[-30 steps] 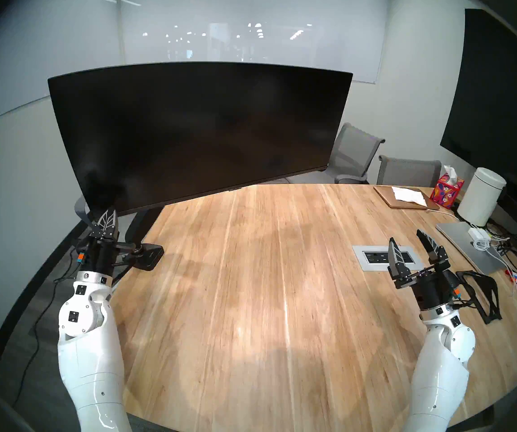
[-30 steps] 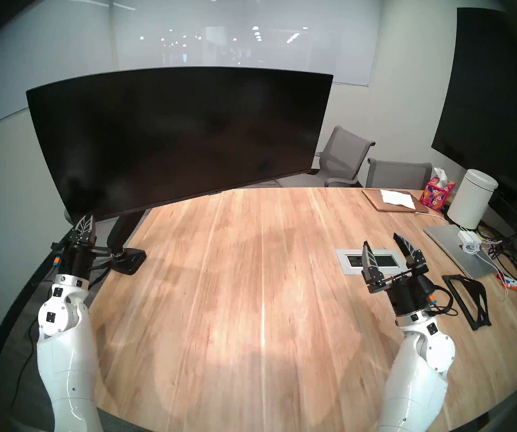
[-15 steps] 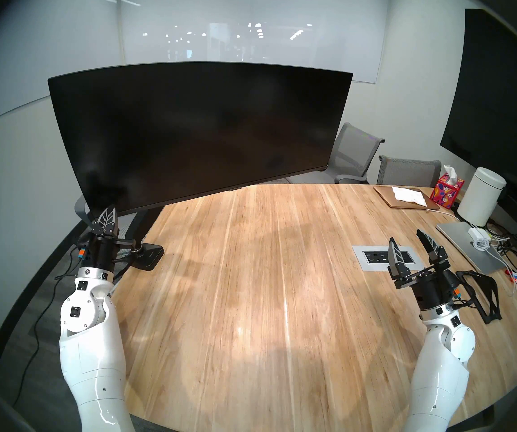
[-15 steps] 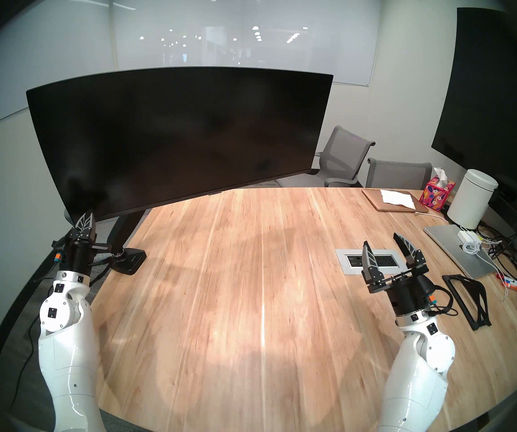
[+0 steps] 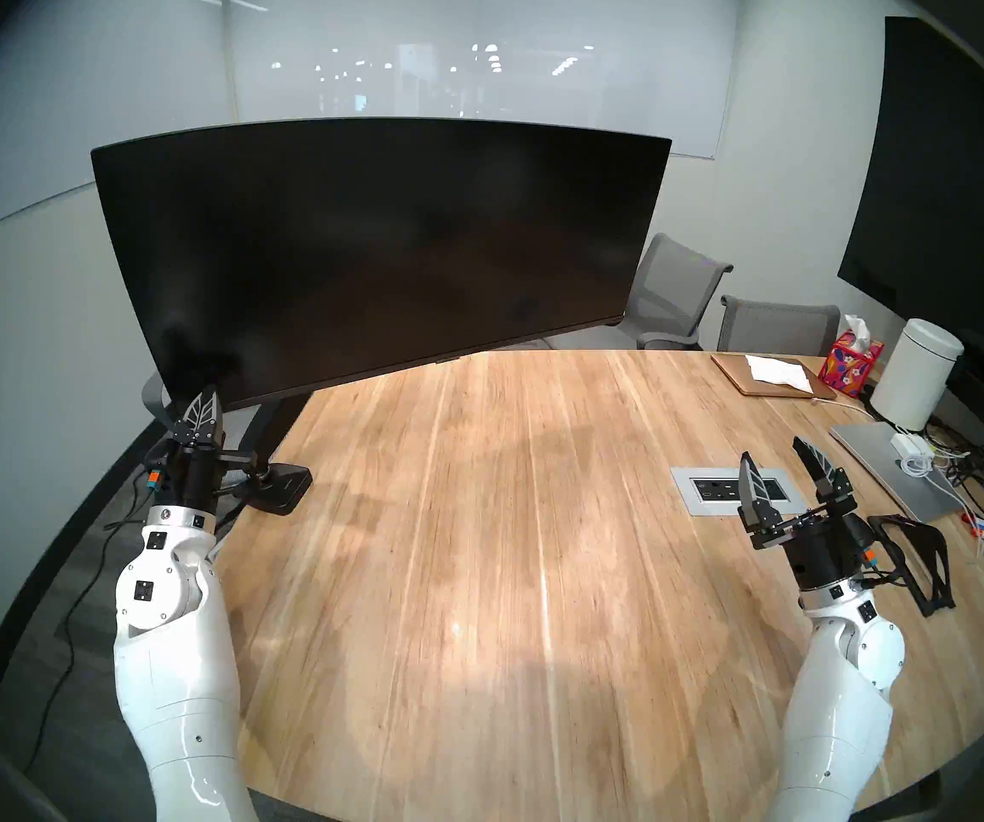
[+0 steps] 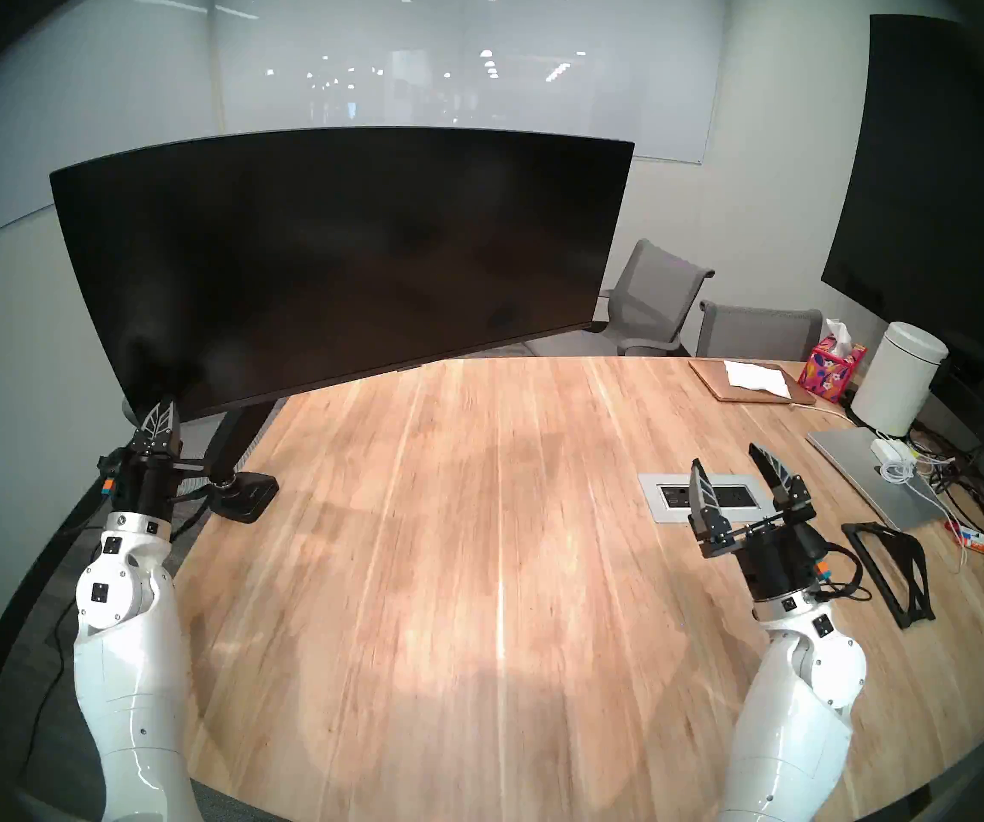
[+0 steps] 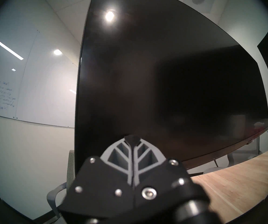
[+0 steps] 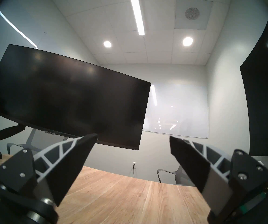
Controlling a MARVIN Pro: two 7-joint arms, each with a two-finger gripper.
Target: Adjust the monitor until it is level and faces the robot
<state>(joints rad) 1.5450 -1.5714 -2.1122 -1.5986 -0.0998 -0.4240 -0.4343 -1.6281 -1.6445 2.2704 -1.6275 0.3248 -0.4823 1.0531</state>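
Observation:
The monitor (image 5: 383, 251) (image 6: 335, 257) (image 7: 162, 73) (image 8: 68, 97) is a very wide curved black screen on a black jointed arm mount (image 5: 279, 429) (image 8: 7, 131). It hangs tilted, with its left end lower than its right end. My left gripper (image 5: 212, 392) (image 6: 166, 401) (image 7: 132, 137) is shut, holding nothing, with its tips at the screen's lower left corner. I cannot tell whether they touch. My right gripper (image 5: 772, 448) (image 6: 726, 454) (image 8: 133, 136) is open and empty above the wooden table (image 5: 478, 566), far to the right of the monitor.
A larger flat black screen (image 5: 952, 180) hangs at the right. Two grey chairs (image 5: 679, 293) stand behind the table. A power panel (image 5: 709, 488), laptop (image 5: 887, 465), white cylinder (image 5: 917, 382), tissue box (image 5: 851, 364), black stand (image 5: 917, 560) and cables crowd the table's right side. The mount's base (image 5: 285, 485) clamps the left edge.
My left gripper has crept slightly up and forward toward the monitor's lower left corner. The monitor and the right arm have not visibly moved.

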